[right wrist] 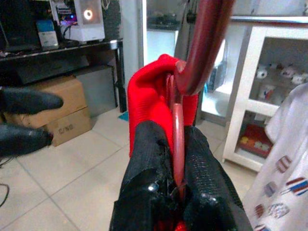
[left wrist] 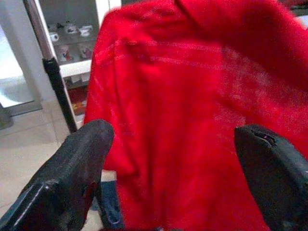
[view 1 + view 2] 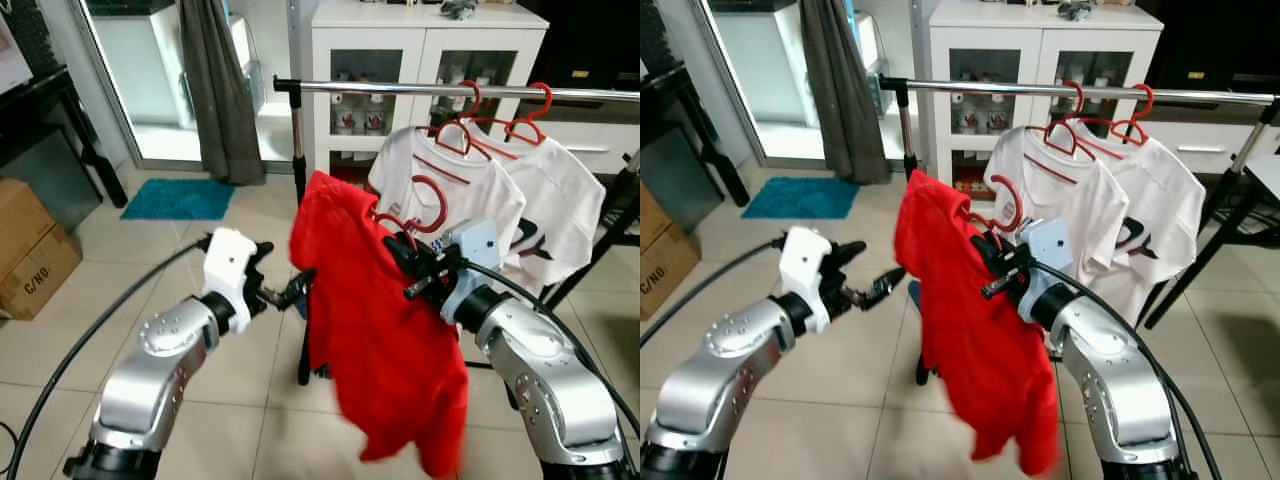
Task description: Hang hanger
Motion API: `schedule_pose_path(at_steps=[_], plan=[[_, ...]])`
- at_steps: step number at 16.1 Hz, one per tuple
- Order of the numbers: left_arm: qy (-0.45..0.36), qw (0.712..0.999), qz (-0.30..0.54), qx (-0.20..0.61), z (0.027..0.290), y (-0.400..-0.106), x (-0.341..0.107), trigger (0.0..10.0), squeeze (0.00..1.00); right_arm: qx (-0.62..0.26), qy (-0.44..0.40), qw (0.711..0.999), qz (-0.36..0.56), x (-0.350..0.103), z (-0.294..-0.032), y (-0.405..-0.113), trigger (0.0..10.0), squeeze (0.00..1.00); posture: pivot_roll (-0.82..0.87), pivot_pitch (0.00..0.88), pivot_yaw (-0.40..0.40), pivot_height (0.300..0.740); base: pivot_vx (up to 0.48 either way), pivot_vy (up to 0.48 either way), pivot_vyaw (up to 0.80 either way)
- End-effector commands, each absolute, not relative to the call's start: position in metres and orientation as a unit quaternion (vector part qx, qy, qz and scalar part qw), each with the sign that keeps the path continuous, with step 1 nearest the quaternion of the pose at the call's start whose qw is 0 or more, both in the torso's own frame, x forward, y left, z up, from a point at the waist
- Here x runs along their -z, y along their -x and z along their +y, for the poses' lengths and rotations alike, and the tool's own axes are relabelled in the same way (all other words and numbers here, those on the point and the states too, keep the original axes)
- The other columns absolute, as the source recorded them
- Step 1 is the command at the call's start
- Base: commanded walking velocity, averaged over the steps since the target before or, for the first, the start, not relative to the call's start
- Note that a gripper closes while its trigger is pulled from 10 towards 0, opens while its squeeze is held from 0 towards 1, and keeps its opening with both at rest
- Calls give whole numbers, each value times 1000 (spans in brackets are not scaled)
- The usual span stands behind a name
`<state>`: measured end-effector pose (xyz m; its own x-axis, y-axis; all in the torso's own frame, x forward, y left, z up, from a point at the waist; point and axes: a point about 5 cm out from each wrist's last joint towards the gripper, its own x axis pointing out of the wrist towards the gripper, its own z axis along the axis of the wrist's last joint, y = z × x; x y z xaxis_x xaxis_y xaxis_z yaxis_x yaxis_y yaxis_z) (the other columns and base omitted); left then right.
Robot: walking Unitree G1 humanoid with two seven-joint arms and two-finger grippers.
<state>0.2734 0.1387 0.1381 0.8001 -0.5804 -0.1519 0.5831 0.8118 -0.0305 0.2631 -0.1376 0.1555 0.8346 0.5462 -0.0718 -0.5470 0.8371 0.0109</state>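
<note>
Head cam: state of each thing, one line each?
red hanger: clamped in right gripper, below the rail, not yet hooked
red shirt: draped on that hanger
left gripper: open, beside the shirt
rail: holds two white shirts on red hangers

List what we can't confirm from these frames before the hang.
- Red hanger: its arms lie inside the red shirt in every view.
- Shirt hem: blurred in both eye views.
- Right gripper is shut on the hanger's neck; how deep the hold goes is hidden by the jaws.
- Left gripper: open, near the shirt; contact unclear.
</note>
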Motion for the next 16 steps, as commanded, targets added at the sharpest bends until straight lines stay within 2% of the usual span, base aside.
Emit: schedule_pose_path(at_steps=[1, 2, 5, 6, 7, 9, 11, 12, 13, 14, 15, 16], plan=[[-9, 949, 70, 307, 145, -276, -143, 10000, 1000, -304, 10, 953, 13, -168, -135, -262, 0, 0, -83, 0, 51, 740, 0, 0, 0], [-9, 949, 70, 307, 146, -276, -144, 10000, 1000, -306, 11, 952, 13, -168, -135, -262, 0, 0, -83, 0, 51, 740, 0, 0, 0], [-40, 963, 43, 264, 187, -284, -158, 10000, 1000, -340, 17, 940, 7, -173, -140, -259, 0, 0, -74, 0, 47, 740, 0, 0, 0], [-48, 959, 36, 277, 190, -284, -163, 10000, 1000, -352, 22, 936, 6, -174, -140, -258, 0, 0, -74, 0, 47, 740, 0, 0, 0], [-76, 930, 36, 358, 185, -281, -171, 10000, 1000, -385, 39, 922, 5, -177, -139, -256, 0, 0, -66, 0, 39, 740, 0, 0, 0], [-122, 906, 44, 403, 186, -282, -174, 10000, 1000, -400, 56, 915, 4, -179, -138, -256, 0, 0, -65, 0, 40, 740, 0, 0, 0], [-122, 880, -2, 458, 172, -287, -200, 10000, 204, -388, 91, 917, 7, -183, -140, -261, 0, 0, -65, 0, 49, 740, 0, 0, 0], [-141, 852, -23, 504, 153, -284, -205, 10000, 0, -384, 91, 919, 7, -186, -139, -262, 0, 0, -65, 0, 49, 740, 0, 0, 0], [-157, 835, -28, 527, 145, -282, -206, 10000, 0, -383, 91, 919, 7, -187, -139, -263, 0, 0, -65, 0, 49, 740, 0, 0, 0], [-202, 802, -34, 561, 133, -281, -203, 10000, 0, -382, 92, 920, 10, -187, -137, -263, 0, 0, -66, 0, 49, 740, 0, 0, 0], [-217, 791, -40, 571, 128, -282, -202, 10000, 0, -381, 93, 920, 12, -186, -136, -263, 0, 0, -68, 0, 50, 740, 0, 0, 0], [-254, 766, -54, 589, 120, -287, -203, 10000, 0, -381, 94, 920, 17, -186, -134, -263, 0, 0, -70, 0, 51, 740, 0, 0, 0]])
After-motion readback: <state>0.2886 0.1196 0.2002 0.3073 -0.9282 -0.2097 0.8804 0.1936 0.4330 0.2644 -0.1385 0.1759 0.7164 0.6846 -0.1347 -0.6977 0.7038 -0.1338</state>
